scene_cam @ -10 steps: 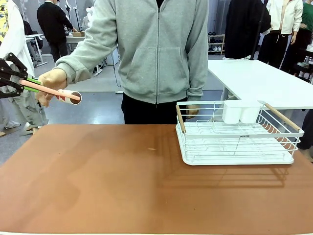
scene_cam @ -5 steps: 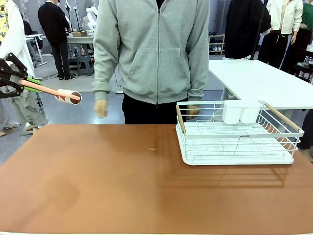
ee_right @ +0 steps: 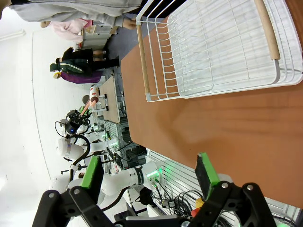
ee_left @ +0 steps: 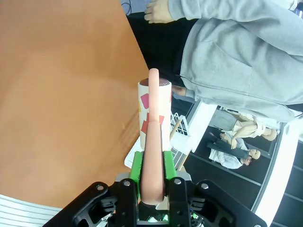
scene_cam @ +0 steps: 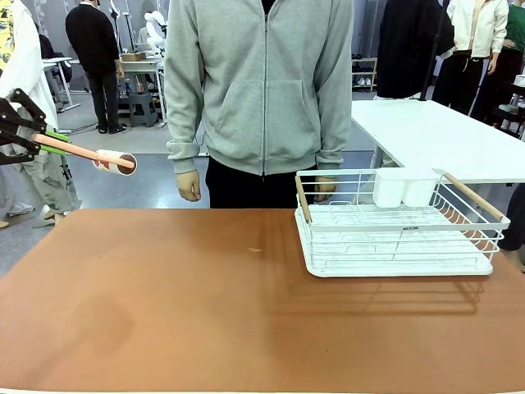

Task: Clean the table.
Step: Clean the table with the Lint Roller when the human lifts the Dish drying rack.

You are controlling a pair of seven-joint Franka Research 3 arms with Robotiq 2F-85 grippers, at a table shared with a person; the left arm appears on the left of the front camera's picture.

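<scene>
In the front view, the reddish-brown desk carries a white dish rack at its far right, with a white holder inside. Beyond the left edge, the raised left end effector holds a lint roller. The person's hand, which was at the roller a second ago, now hangs down. In the left wrist view, green pads clamp the pink handle. In the right wrist view, the right end effector hovers over the desk, pads wide apart, with nothing between them.
</scene>
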